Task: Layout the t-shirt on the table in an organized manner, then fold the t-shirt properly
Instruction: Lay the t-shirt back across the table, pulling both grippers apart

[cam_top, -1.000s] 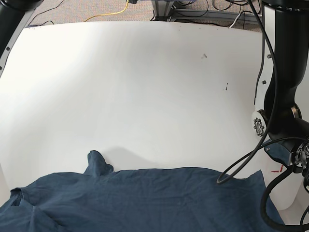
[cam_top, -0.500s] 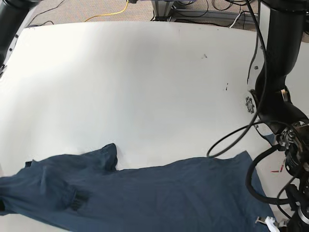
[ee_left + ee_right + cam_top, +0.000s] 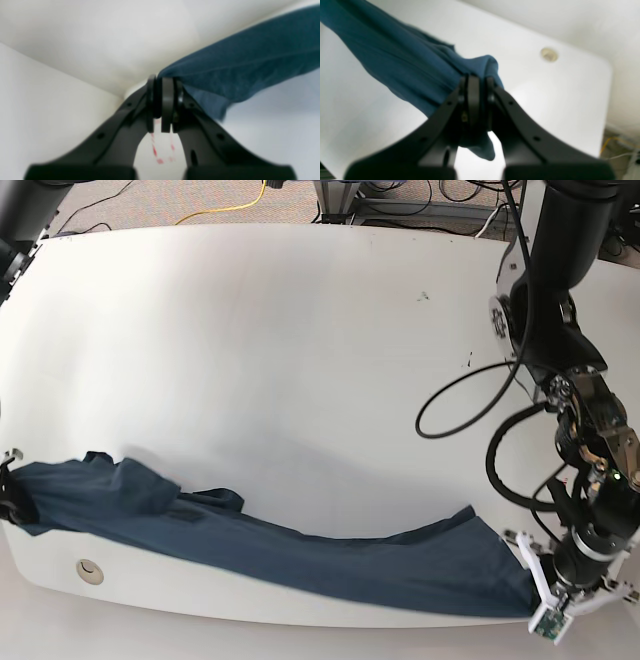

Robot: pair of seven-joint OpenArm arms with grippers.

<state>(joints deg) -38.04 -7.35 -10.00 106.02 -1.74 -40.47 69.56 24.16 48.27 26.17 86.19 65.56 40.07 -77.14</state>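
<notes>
**Shirt lowered through the air, stretched between both claws**

Since a second ago, the t-shirt (image 3: 300, 555) has come down and moved farther away. Left gripper (image 3: 163, 105) and right gripper (image 3: 475, 102) each pinch a fabric end, jaws closed. It hangs as a narrow, wrinkled band above the table (image 3: 300, 360).

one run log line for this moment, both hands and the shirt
left hand: shut on t-shirt edge | right hand: shut on t-shirt | t-shirt: stretched between hands above the table | fold: not yet done
</notes>
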